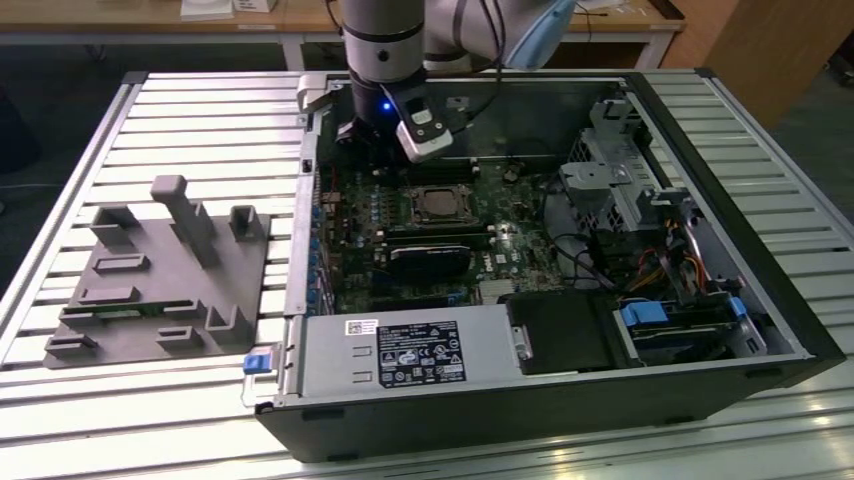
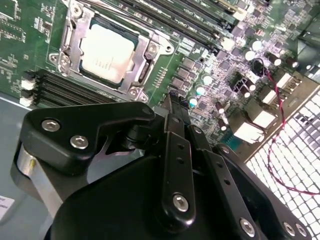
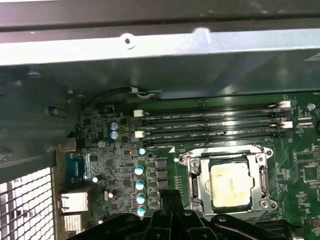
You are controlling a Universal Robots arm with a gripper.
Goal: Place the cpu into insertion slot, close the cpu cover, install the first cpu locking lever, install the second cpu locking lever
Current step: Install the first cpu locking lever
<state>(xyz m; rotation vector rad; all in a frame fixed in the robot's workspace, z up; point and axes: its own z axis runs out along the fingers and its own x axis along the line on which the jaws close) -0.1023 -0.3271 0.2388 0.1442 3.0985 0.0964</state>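
At the board (image 3: 310,165) centre, cpu (image 3: 229,184) sits in slot (image 3: 183,160) under lowered cover (image 3: 199,180); gripper (image 3: 170,196), closed and empty, hovers just beside it; latching probably needs slow, square downward pressure.

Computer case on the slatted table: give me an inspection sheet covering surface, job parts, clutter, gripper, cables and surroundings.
Surface: slatted metal table, bearing open black computer case.
Job's things: silver square cpu seated in metal-rimmed insertion slot; thin metal cpu cover frames it.
Clutter: grey moulded fixture block on the exterior view's left.
Gripper: black gripper shut, empty, apart from the slot.
Cables: red twisted wire near the rear grille; bundled cables by the drives.
Surroundings: wooden bench behind.
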